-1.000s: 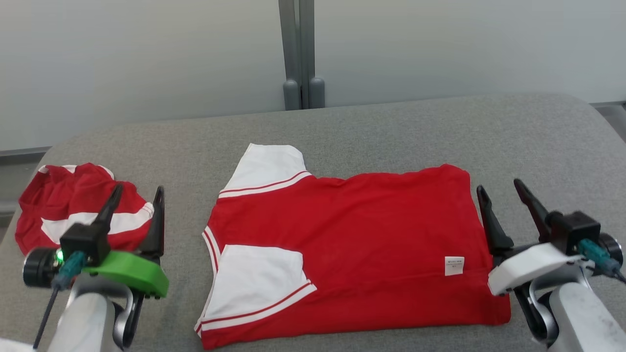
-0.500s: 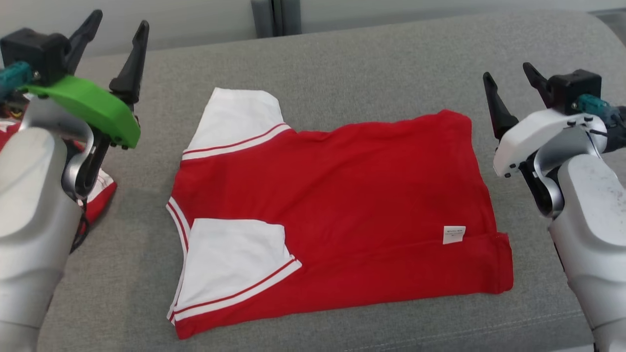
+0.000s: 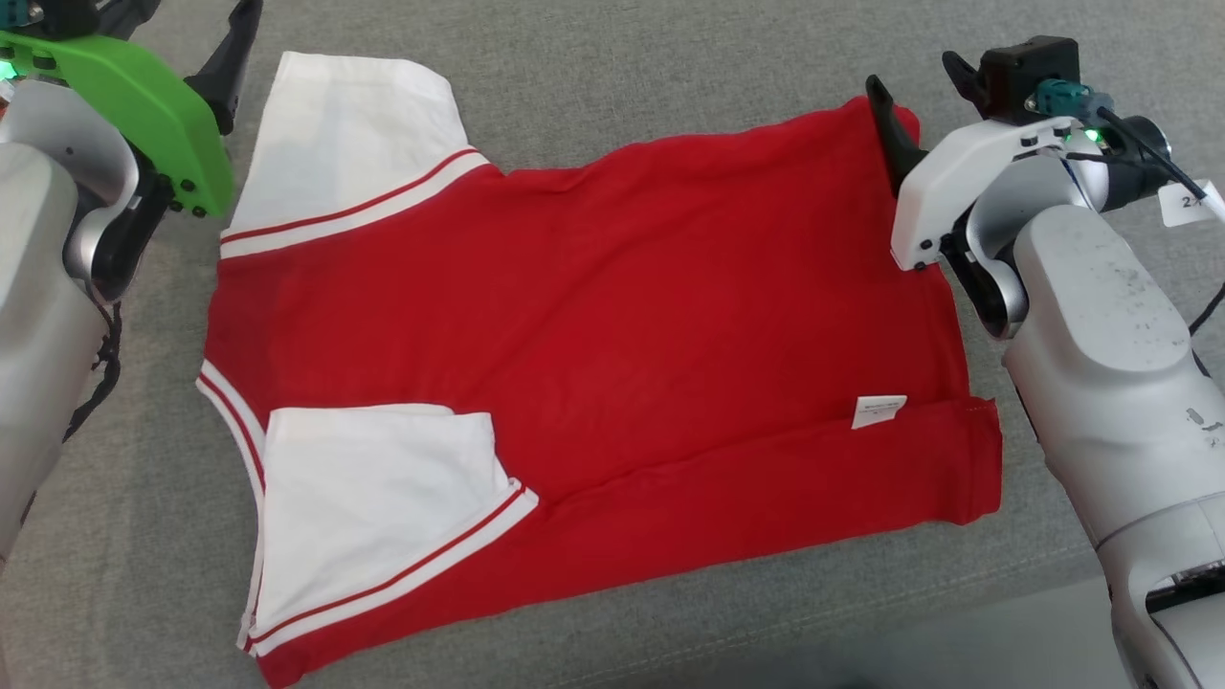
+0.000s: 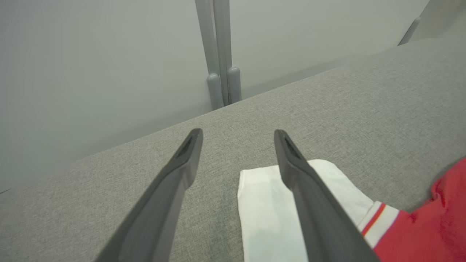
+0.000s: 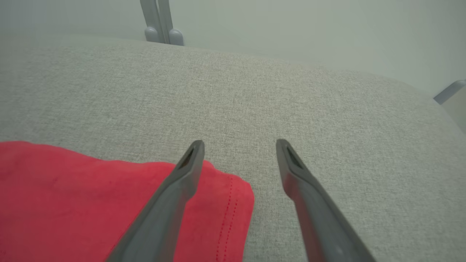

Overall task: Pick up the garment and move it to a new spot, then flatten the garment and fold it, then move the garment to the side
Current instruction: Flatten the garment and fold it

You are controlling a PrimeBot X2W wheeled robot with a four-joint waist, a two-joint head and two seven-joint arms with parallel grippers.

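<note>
As the shirt [image 3: 593, 316] lies flat on the grey pad [image 3: 670, 57], its collar end points to the pad's left and its hem to the right. The shirt is red with white sleeves. Its near long edge is folded over onto the body, and the fold runs from the near sleeve [image 3: 373, 498] to the hem. The near sleeve lies on top of the red body. The far sleeve [image 3: 354, 124] is spread out flat toward the pad's far left. A white label [image 3: 879, 411] sits on the red cloth near the hem, just at the fold line.

The left gripper [image 4: 237, 134] is at the far left, beside the far sleeve. Its jaws stand wide and hold nothing. In the left wrist view one finger crosses the end of the white sleeve and the other is over bare pad. Contact with the cloth cannot be determined.

The right gripper [image 5: 239, 142] is at the far right corner of the shirt. Its jaws stand wide and hold nothing. In the right wrist view one finger is over the stitched hem corner and the other is over bare pad.

A grey post [image 4: 218, 54] stands against the pale wall behind the pad's far edge.
</note>
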